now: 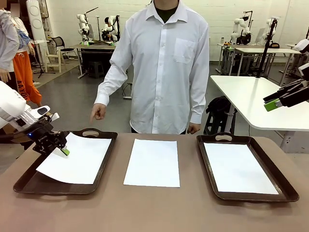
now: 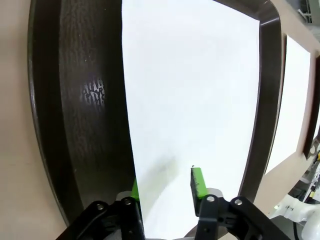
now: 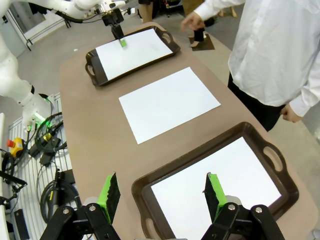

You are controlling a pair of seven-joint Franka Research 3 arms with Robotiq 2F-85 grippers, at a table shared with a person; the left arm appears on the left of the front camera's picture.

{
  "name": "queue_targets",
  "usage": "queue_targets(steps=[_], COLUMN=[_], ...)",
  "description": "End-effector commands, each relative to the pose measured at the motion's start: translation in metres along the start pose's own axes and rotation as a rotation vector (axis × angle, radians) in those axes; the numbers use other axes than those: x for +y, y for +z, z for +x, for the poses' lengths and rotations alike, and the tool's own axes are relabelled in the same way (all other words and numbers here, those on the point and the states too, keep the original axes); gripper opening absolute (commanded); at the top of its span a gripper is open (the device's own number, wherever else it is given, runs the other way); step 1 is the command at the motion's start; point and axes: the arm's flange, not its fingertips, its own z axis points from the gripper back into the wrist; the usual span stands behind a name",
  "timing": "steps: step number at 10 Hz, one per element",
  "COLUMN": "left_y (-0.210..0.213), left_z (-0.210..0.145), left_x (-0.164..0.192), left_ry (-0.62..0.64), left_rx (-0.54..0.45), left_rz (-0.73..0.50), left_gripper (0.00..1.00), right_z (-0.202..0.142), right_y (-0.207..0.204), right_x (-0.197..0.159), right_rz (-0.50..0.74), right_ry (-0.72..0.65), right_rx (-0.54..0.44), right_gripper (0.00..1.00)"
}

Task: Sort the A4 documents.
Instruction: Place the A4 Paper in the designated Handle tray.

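A4 documents (image 1: 152, 162): white, flat (blank).

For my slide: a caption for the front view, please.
Open left gripper at a sheet in the left tray; person stands opposite.

Three plain white, blank rectangular paper sheets lie apart in a row. The left sheet (image 1: 75, 159) sits in the left dark brown handled tray (image 1: 63, 189), in line with its sides. The middle sheet (image 1: 152, 163) rests flat on the bare brown worktop (image 1: 154, 212) between the trays. The right sheet (image 1: 239, 167) lies squarely in the right dark brown handled tray (image 1: 251, 197).
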Motion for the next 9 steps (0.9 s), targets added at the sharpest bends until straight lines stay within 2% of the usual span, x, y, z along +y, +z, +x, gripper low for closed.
queue_targets(steps=[1, 2, 3, 4, 7, 8, 9], left_y=[0.010, 0.015, 0.020, 0.025, 0.030, 0.031, 0.031], left_z=[-0.005, -0.005, -0.006, -0.007, -0.009, -0.010, -0.002], left_x=[-0.009, -0.012, -0.014, -0.016, -0.020, -0.022, -0.017], left_ry=[0.001, -0.019, -0.019, -0.021, -0.035, 0.005, -0.050], left_rx=[0.027, 0.019, 0.012, 0.005, -0.023, -0.033, -0.022], left_rz=[0.076, 0.054, 0.076, 0.092, 0.049, 0.003, 0.058], left_gripper=[0.64, 1.00, 0.84, 1.00, 1.00, 1.00, 1.00], right_z=[-0.001, -0.001, -0.001, -0.001, -0.001, -0.001, -0.001], right_y=[-0.001, -0.001, -0.001, -0.001, -0.001, -0.001, -0.001], right_x=[0.000, 0.000, 0.000, 0.000, 0.000, 0.000, 0.000], right_rz=[0.002, 0.002, 0.002, 0.002, 0.002, 0.002, 0.002], right_ry=[-0.001, -0.001, -0.001, -0.001, -0.001, -0.001, -0.001], right_rx=[-0.001, -0.001, -0.001, -0.001, -0.001, -0.001, -0.001], right_gripper=[0.89, 0.89, 0.89, 0.89, 0.89, 0.89, 0.89])
